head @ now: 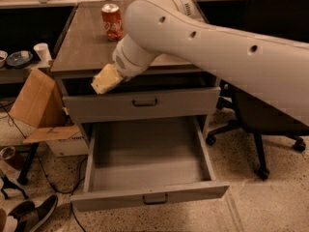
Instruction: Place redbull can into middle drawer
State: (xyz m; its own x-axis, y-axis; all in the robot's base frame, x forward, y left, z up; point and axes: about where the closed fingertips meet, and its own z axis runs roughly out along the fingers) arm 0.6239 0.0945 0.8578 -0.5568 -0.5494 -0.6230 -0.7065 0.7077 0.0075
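The end effector [106, 79] is held at the front edge of the desk [82, 47] above the pulled-out middle drawer [149, 197], presumably for a drop, though its grip cannot be told and the redbull can is not seen.

Your tool [107, 79] hangs at the bench's [82, 50] front edge. Beyond it on the bench you see a red cola can [112, 21]; left of it, a cardboard box [35, 100] and a white cup [42, 52]; well right, an office chair [273, 105].

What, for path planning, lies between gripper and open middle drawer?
Camera view: the upper drawer front, below the gripper at the tabletop edge, above the middle drawer.
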